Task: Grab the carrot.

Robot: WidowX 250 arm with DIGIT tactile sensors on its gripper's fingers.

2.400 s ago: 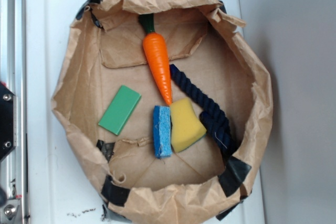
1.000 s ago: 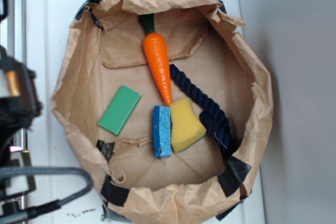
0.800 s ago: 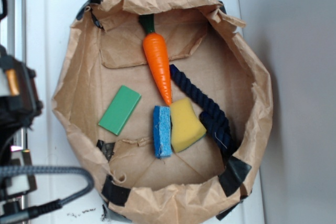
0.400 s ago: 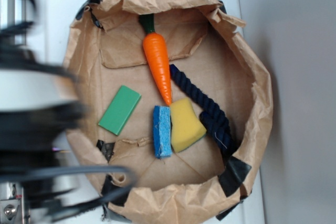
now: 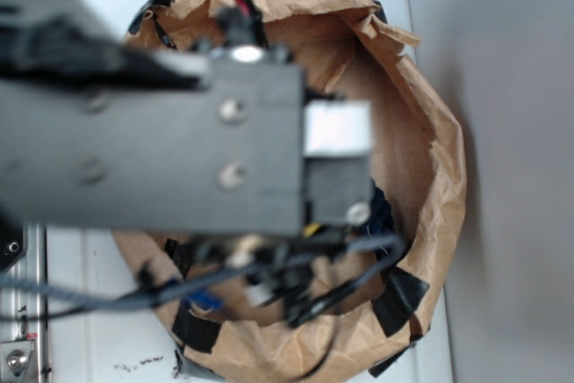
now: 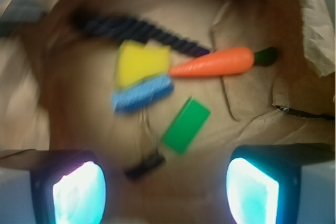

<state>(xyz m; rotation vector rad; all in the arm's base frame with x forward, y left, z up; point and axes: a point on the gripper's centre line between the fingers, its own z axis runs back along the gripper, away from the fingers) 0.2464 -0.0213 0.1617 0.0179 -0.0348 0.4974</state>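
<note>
The orange carrot with its dark green stem lies on the floor of the brown paper bag in the wrist view, upper right of centre. My gripper is open, its two pads wide apart at the bottom of the view with nothing between them, high above the bag's floor. In the exterior view the arm covers the middle of the bag and hides the carrot.
A yellow sponge, a blue sponge, a green block and a dark blue rope lie in the bag near the carrot. The bag's crumpled walls rise all around. The bag stands on a white surface.
The arm has swung in from the left edge and now hangs over the bag, hiding its contents in the exterior view. The objects in the bag have not moved.
</note>
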